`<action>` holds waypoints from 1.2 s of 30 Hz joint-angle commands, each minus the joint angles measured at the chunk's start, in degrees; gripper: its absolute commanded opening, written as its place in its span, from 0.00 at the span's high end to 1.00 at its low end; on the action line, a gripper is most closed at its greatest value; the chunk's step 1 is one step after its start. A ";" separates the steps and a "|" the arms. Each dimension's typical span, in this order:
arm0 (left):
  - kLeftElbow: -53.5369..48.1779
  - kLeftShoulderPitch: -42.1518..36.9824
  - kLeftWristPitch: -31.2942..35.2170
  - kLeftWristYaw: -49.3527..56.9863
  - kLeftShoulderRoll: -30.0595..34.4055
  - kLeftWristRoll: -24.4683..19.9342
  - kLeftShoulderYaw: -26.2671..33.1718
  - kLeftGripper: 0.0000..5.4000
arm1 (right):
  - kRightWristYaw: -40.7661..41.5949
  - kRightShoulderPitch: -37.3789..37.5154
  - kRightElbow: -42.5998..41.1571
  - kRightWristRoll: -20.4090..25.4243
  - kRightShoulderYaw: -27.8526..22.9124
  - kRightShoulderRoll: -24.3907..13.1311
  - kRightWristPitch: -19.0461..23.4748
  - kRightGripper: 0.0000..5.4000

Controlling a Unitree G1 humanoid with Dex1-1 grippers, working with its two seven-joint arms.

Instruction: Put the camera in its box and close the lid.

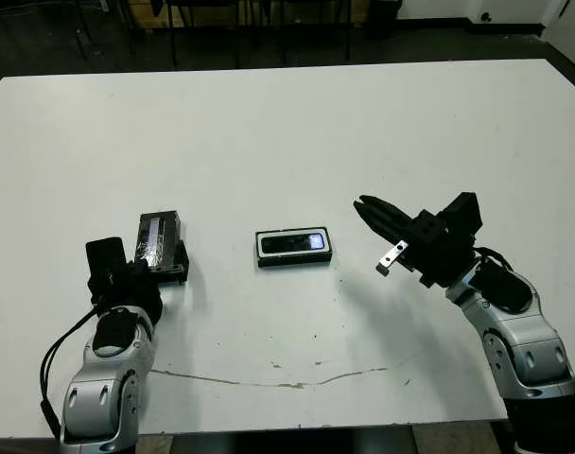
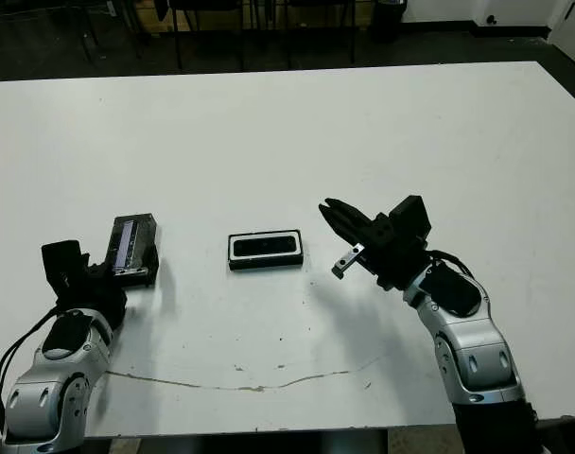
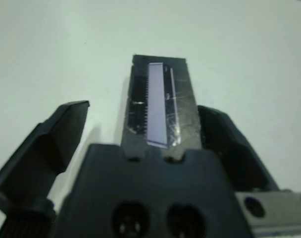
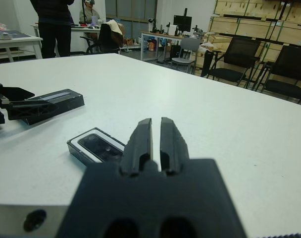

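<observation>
The box [image 1: 262, 247], a black tray with white lining, lies flat at the table's middle. The glossy black camera [image 1: 293, 243] rests inside it, also seen as the camera [image 4: 102, 146] in the right wrist view. Left of the box is the black lid [image 1: 158, 236], its shiny outside facing up. My left gripper [image 3: 143, 109] is open with the lid [image 3: 163, 99] between its fingers; one finger is close beside it, the other stands well apart. My right gripper [image 1: 365, 204] is shut and empty, hovering right of the box with its tips pointing to the far left, past it.
A thin dark scratch line [image 1: 287, 383] runs along the table near the front edge. Chairs [image 4: 284, 69] and a standing person [image 4: 51, 25] are beyond the far side of the table.
</observation>
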 commanded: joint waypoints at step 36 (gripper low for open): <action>-2.63 5.14 -3.85 -9.36 6.67 -2.20 -0.74 0.50 | -1.07 1.84 0.16 -0.12 -0.01 -0.08 0.88 1.00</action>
